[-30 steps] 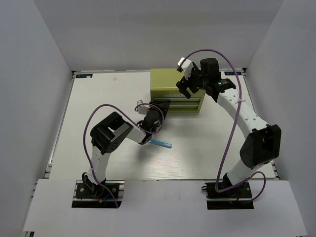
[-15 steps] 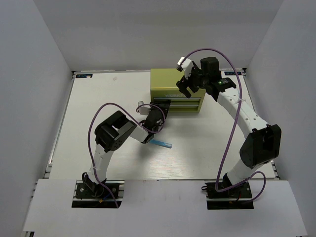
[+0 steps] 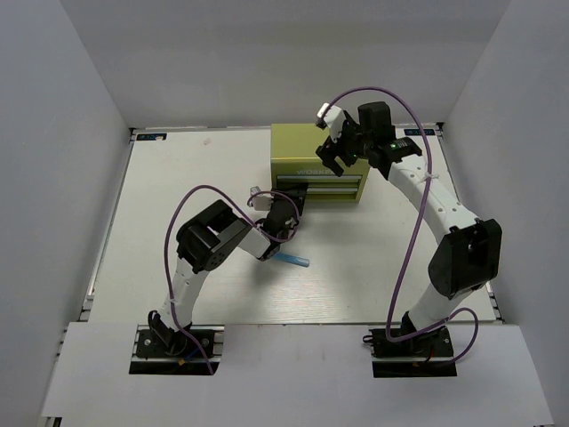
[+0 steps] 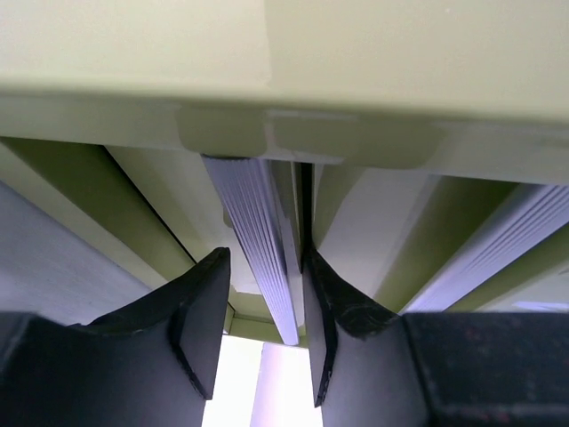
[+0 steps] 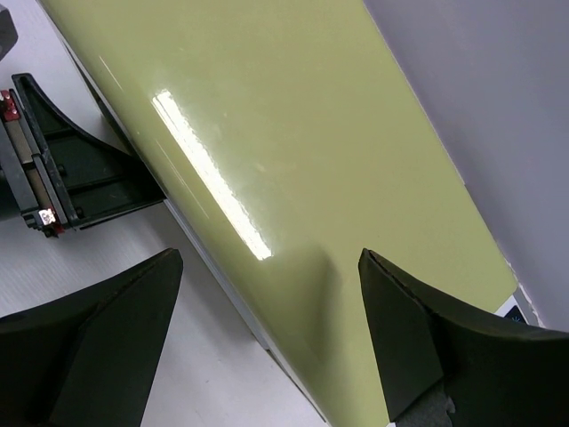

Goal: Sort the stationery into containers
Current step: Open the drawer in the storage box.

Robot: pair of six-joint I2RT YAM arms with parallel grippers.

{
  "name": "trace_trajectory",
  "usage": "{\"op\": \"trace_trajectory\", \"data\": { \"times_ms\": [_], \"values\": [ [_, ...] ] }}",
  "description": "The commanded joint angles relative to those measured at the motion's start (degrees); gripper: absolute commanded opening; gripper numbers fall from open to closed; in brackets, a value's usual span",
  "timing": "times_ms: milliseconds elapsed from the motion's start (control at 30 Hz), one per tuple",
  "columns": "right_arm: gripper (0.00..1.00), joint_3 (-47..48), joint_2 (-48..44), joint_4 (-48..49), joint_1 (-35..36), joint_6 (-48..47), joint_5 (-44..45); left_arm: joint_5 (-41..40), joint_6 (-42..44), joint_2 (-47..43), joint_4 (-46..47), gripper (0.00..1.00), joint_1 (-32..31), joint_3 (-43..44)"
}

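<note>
One olive-green box (image 3: 298, 147) with two front drawers (image 3: 333, 185). One light blue stick (image 3: 294, 260), the only stick in view, on one white table (image 3: 178, 178). Two arms, each with one gripper of two fingers: the left gripper (image 3: 296, 190) and the right gripper (image 3: 331, 164). Two purple cables (image 3: 418, 116), one per arm. Two base plates (image 3: 142, 343). The left wrist view shows two ribbed strips (image 4: 258, 240)

I can pass over the open desk (image 3: 178, 187) left of the green box (image 3: 298, 147), and before it on the right. The box blocks the far middle, and the right gripper (image 3: 331, 158) hangs wide over its top. A blue stick (image 3: 293, 259) lies beside the left arm (image 3: 209, 245). The walls (image 3: 53, 178) close three sides.
</note>
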Motion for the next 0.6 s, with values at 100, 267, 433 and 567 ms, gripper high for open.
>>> {"op": "trace_trajectory", "data": {
  "times_ms": [100,267,433,567],
  "values": [
    [0.86,2.8,0.2,-2.9,-0.2,-2.3,-0.3,-3.4,-0.1,1.7,0.4,0.44,0.5,1.9],
    [0.86,2.8,0.1,-4.6,-0.2,-3.2,-0.5,-3.4,-0.1,2.2,1.5,0.35,0.5,1.9],
    [0.86,2.9,-0.1,-5.2,-0.2,-3.3,-0.6,-3.4,-0.1,2.8,2.8,0.21,0.5,1.9],
    [0.87,3.8,-0.2,-6.4,-0.2,-3.4,-2.0,-3.4,-0.1,3.3,3.9,0.08,0.5,1.3]
  ]
}}
